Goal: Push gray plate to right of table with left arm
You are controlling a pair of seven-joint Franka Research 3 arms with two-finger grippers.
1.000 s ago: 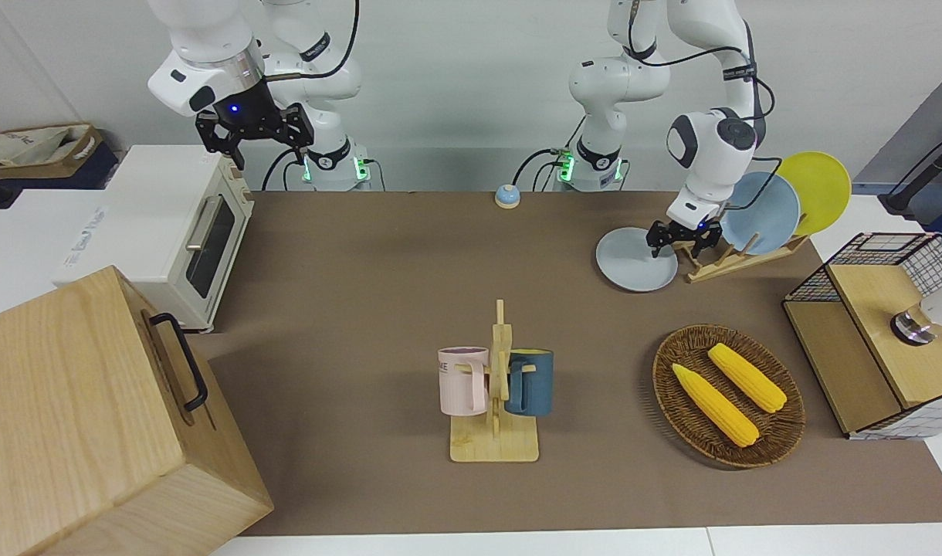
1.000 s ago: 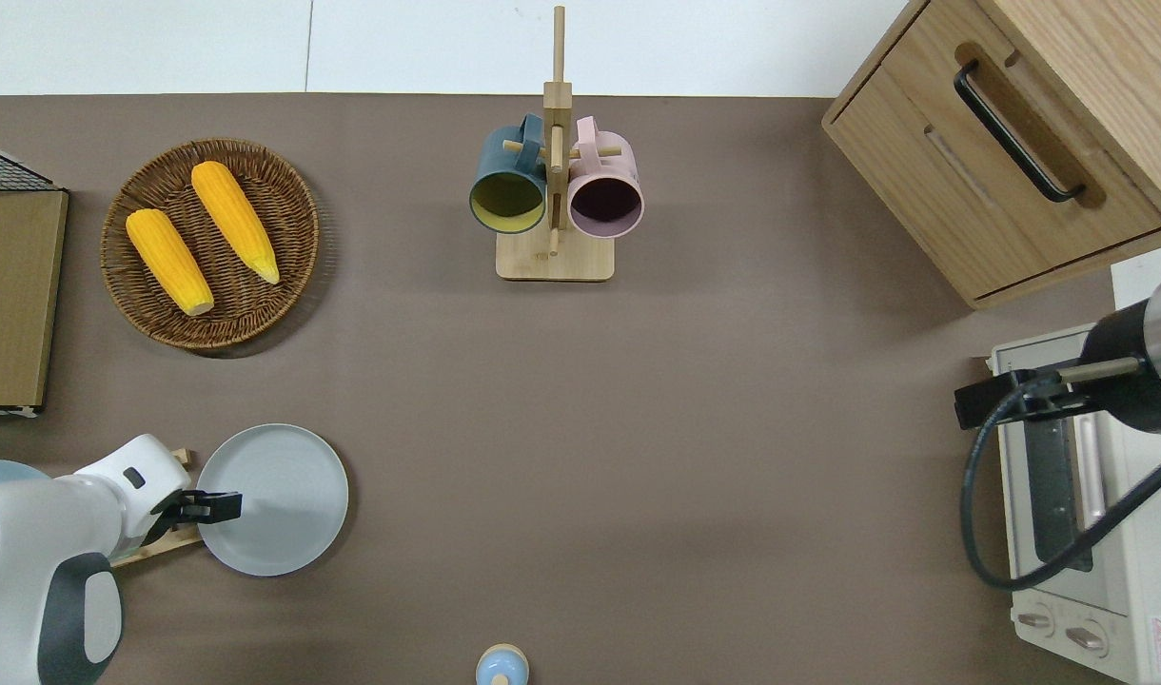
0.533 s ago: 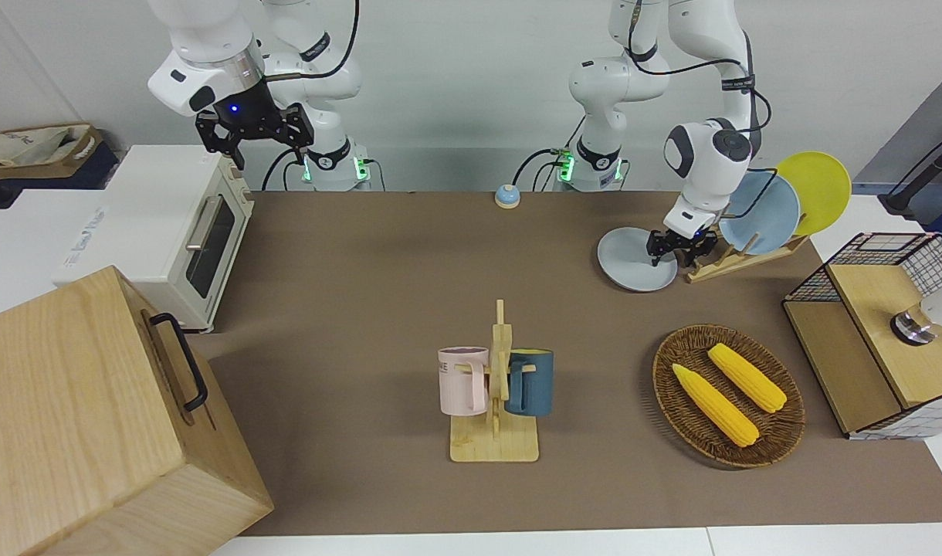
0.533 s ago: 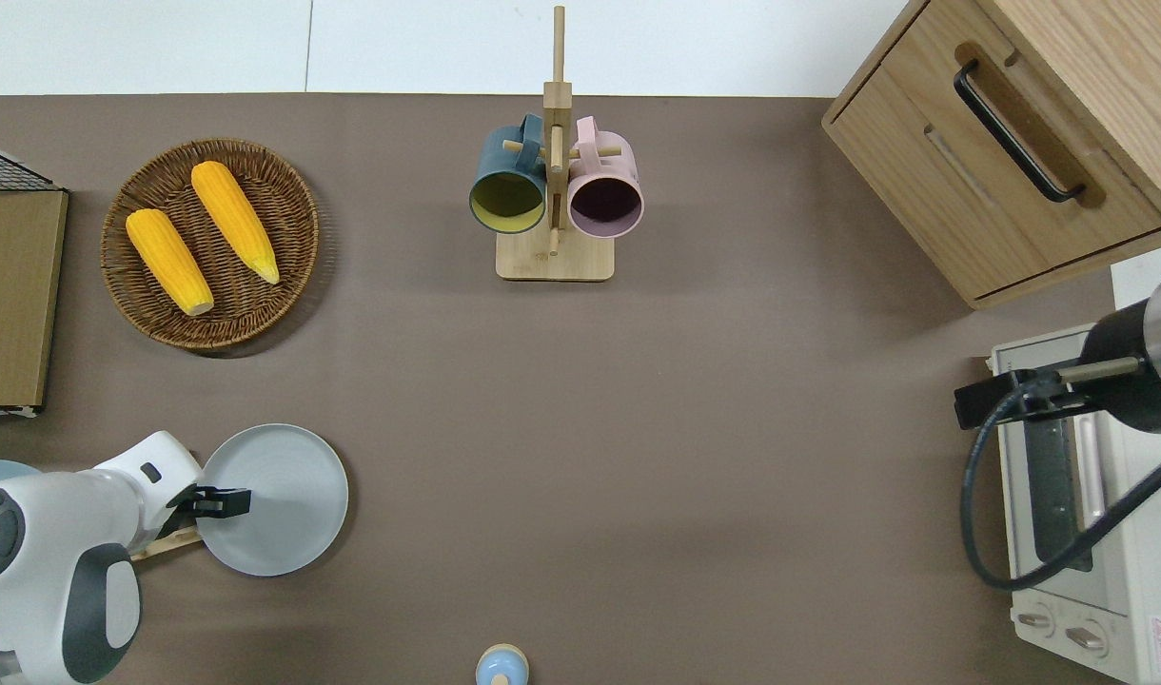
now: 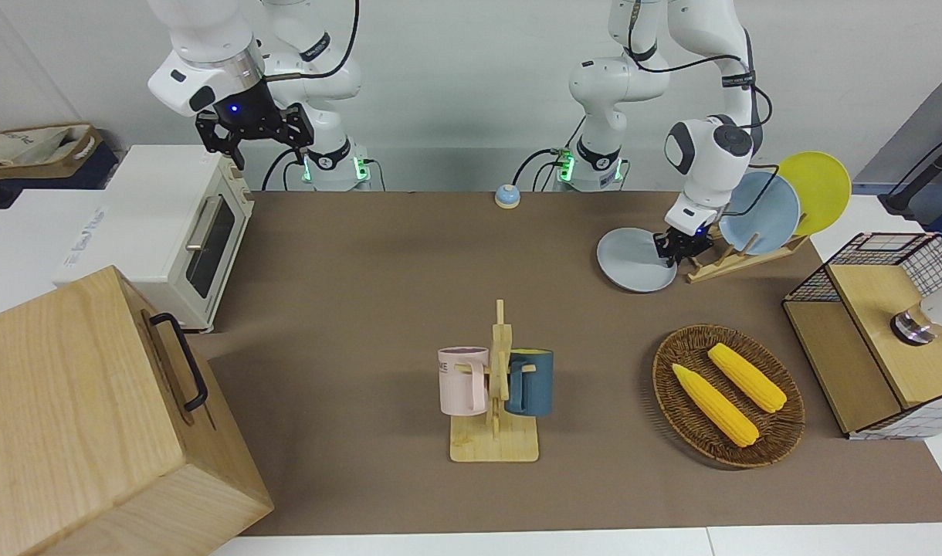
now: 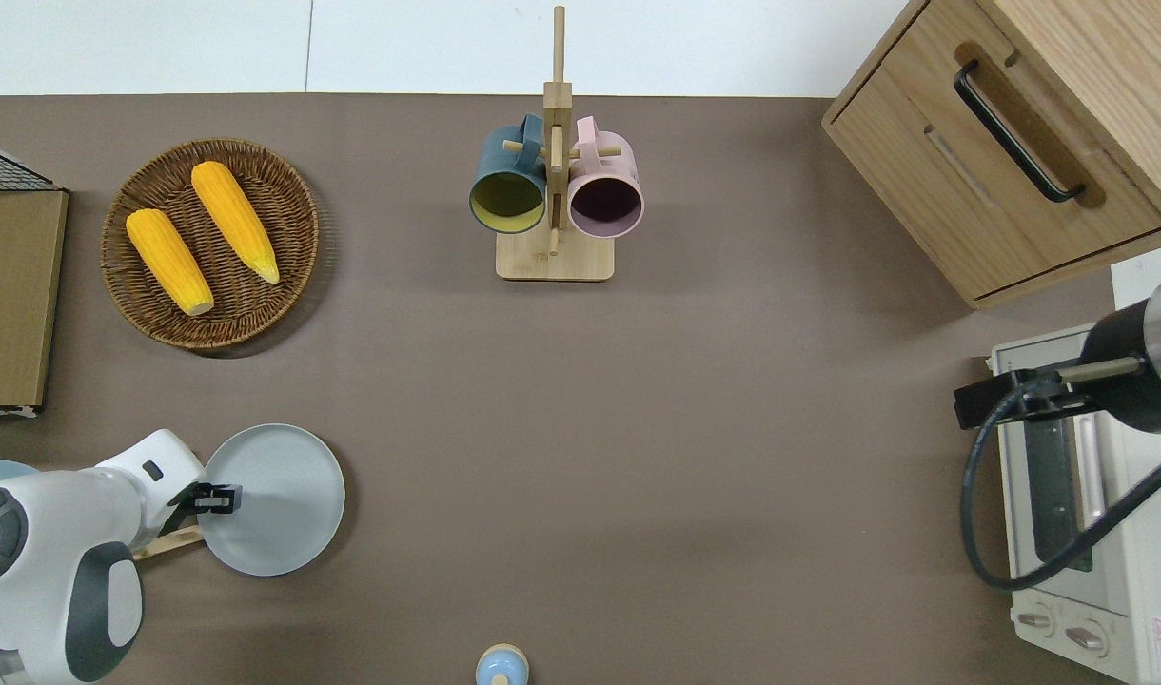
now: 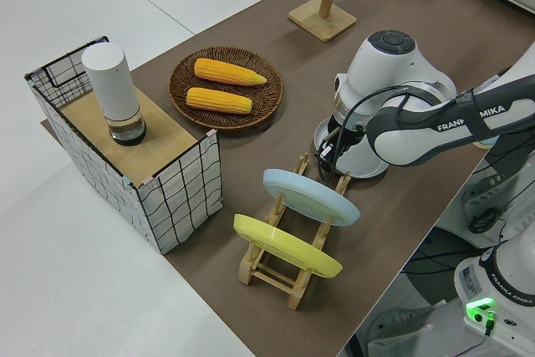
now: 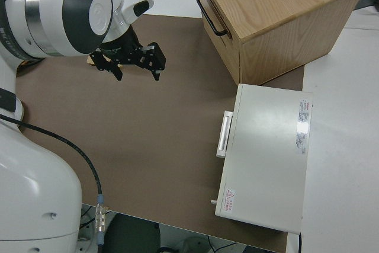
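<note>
The gray plate (image 5: 631,262) (image 6: 281,499) lies flat on the brown table (image 5: 378,293), near the robots at the left arm's end, right beside the wooden plate rack (image 5: 737,259). My left gripper (image 5: 676,251) (image 6: 224,497) (image 7: 328,150) is down low at the plate's rim, on the side that faces the rack, and points straight down. The arm's wrist hides part of the plate in the left side view. My right gripper (image 5: 264,150) (image 8: 137,74) is parked and open, with nothing in it.
The rack holds a sky-blue plate (image 5: 764,212) and a yellow plate (image 5: 822,189). A wicker basket (image 6: 114,257) with two corn cobs lies farther from the robots. A mug stand (image 5: 494,401) is mid-table. A toaster oven (image 5: 170,224) and wooden cabinet (image 5: 77,417) fill the right arm's end.
The left gripper has come down a little and closed at the plate's rim beside the rack. The plate has hardly moved. The right arm has stayed still.
</note>
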